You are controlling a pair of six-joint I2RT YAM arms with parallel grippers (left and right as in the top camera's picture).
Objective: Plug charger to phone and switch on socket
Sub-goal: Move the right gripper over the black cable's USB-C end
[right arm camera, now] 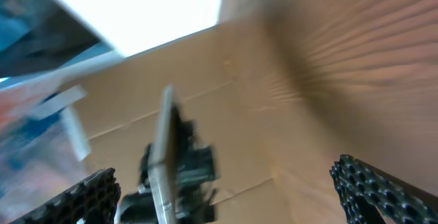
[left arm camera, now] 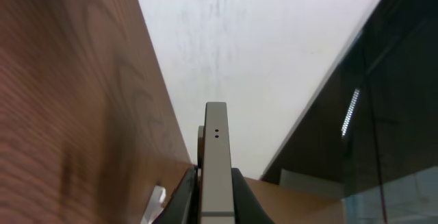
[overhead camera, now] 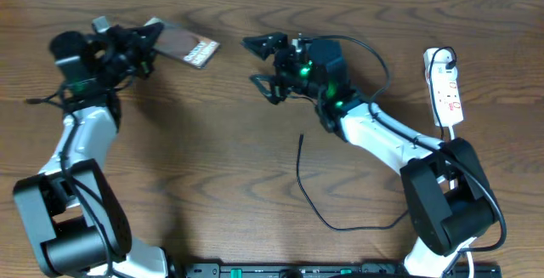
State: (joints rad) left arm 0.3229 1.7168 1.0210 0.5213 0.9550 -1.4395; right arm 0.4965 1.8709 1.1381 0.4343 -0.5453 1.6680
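Note:
The phone (overhead camera: 189,49), a dark slab with white lettering, is held off the table at the back left, pinched at one end by my left gripper (overhead camera: 151,42). In the left wrist view its grey edge (left arm camera: 216,135) stands between the shut jaws (left arm camera: 216,183). My right gripper (overhead camera: 252,60) is open and empty, to the right of the phone and facing it. In the blurred right wrist view the phone (right arm camera: 161,159) shows edge-on between the spread fingers (right arm camera: 236,193). The charger cable (overhead camera: 304,189) lies loose on the table with its tip (overhead camera: 301,139) free. The white socket strip (overhead camera: 446,87) lies at the right.
The charger cable curves toward the front and runs under the right arm's elbow. The left arm's base (overhead camera: 72,227) is at the front left. The wooden table's (overhead camera: 212,159) back edge is close behind the phone and the socket.

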